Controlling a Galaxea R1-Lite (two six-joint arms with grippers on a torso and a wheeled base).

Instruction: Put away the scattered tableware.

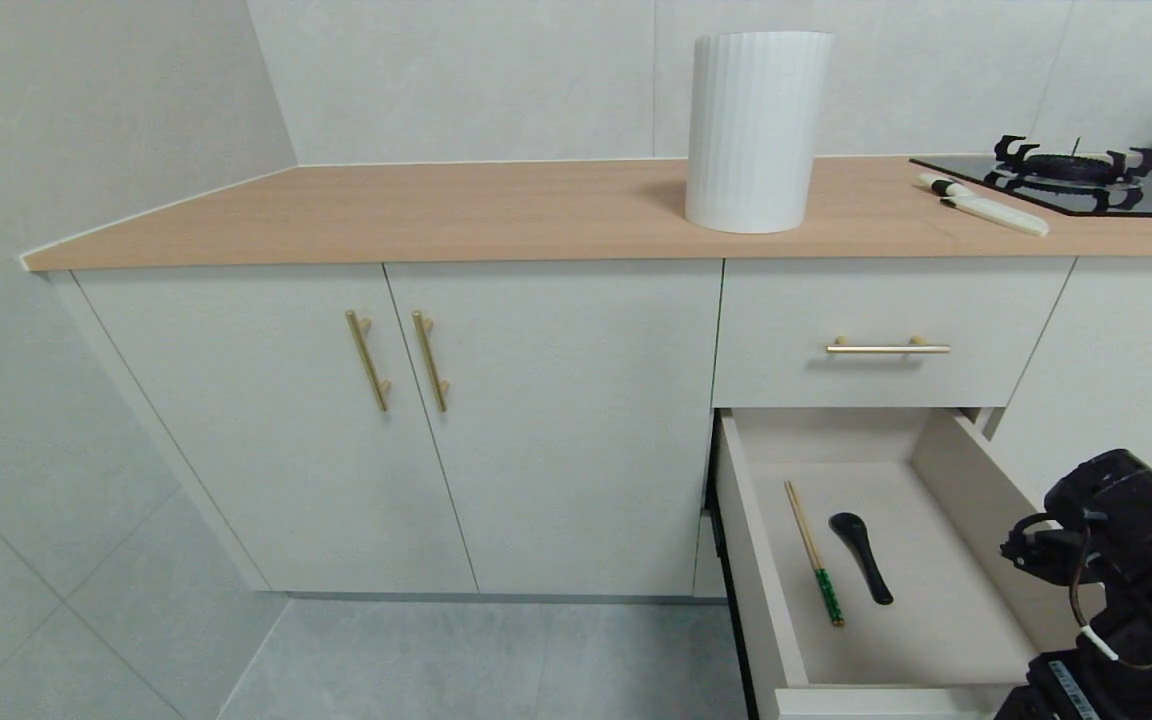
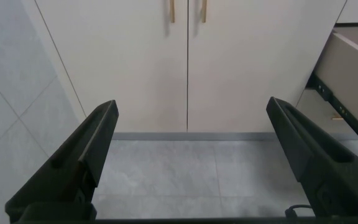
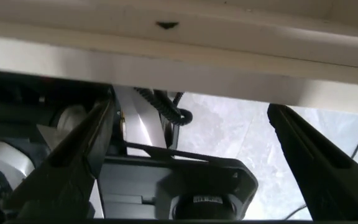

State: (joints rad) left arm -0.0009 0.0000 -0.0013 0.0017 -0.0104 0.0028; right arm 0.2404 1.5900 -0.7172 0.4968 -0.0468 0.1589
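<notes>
The lower drawer (image 1: 744, 540) stands pulled out at the right. Inside it lie a pair of chopsticks (image 1: 814, 552) with green ends and a black spoon (image 1: 862, 555), side by side. A pale knife-like utensil (image 1: 986, 205) rests on the wooden counter (image 1: 436, 210) by the stove. My right arm (image 1: 1126, 560) is low beside the drawer's front right corner. In its wrist view my right gripper (image 3: 191, 106) is open and holds nothing, just under a pale board edge (image 3: 179, 56). My left gripper (image 2: 191, 106) is open and holds nothing, low over the floor, facing the cabinet doors (image 2: 185, 62).
A tall white ribbed container (image 1: 756, 130) stands on the counter. A black gas stove (image 1: 1076, 175) is at the far right. The upper drawer (image 1: 886, 340) is closed. The open drawer's side (image 2: 353, 68) juts out to the right of the doors.
</notes>
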